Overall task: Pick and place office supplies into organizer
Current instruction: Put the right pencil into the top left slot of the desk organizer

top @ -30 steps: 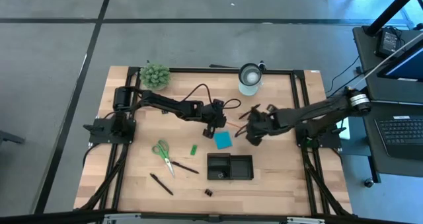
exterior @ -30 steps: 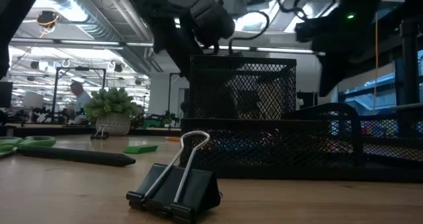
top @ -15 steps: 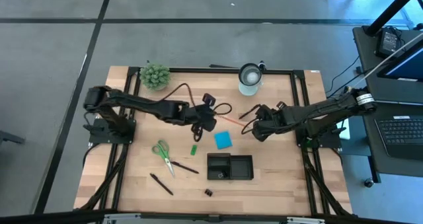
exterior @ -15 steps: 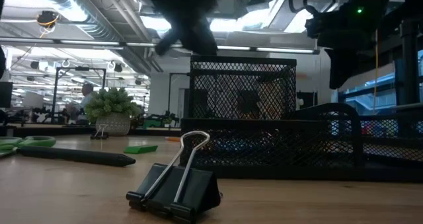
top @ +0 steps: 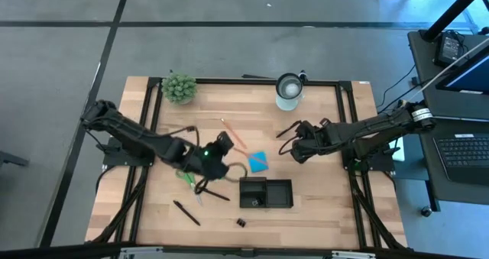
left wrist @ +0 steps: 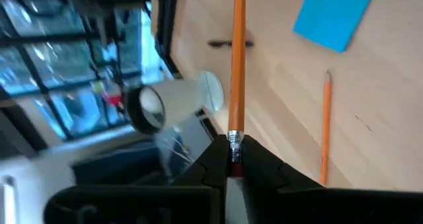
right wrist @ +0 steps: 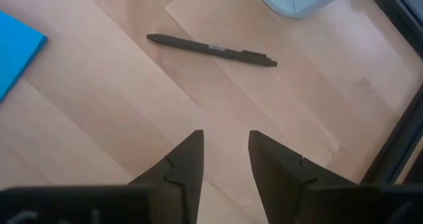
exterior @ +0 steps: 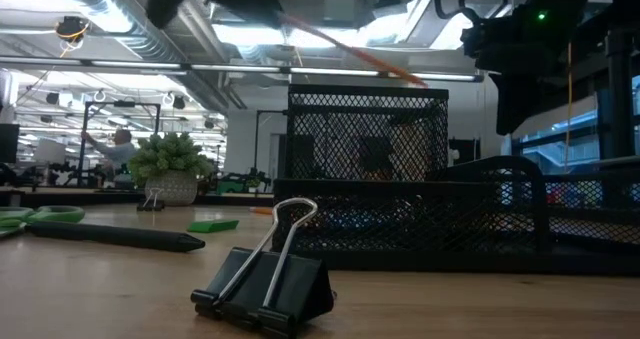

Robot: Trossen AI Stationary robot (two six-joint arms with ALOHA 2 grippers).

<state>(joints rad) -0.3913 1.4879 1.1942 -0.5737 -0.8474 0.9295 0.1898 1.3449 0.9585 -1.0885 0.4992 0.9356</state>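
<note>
High view: my left gripper (top: 219, 147) sits left of centre in the frame, just above and left of the organizer (top: 266, 192). It is clamped on an orange pencil (top: 233, 136) that angles right and down from it. The blue note pad (top: 257, 163) lies flat just right of that gripper, touching nothing. A second pencil lies on the table above and left of the pad. Green scissors (top: 188, 176) lie partly under the left arm, and a black pen (top: 186, 212) is at lower left. My right gripper (top: 294, 147) hangs right of centre, beside a black pen (top: 288, 128) below the white cup (top: 289, 90).

Low view: the held pencil (exterior: 350, 49) crosses the top of the frame as a slanted orange line above the mesh organizer (exterior: 400, 179). A binder clip (exterior: 265, 274) sits in the foreground, a small green block (exterior: 212, 224) at mid left.

Left wrist view: the left fingers (left wrist: 261, 168) are pinched tight on the pencil's (left wrist: 238, 59) metal-ferrule end, its shaft running straight up the frame. A loose pencil (left wrist: 324, 128) lies on the table at right, the note pad (left wrist: 337, 12) at upper right.

Right wrist view: the right fingers (right wrist: 182, 171) stand parted with nothing between them. The pen (right wrist: 211, 49) lies on the wood above them, well clear of both tips. The pad's corner (right wrist: 16, 49) shows at the left edge.
</note>
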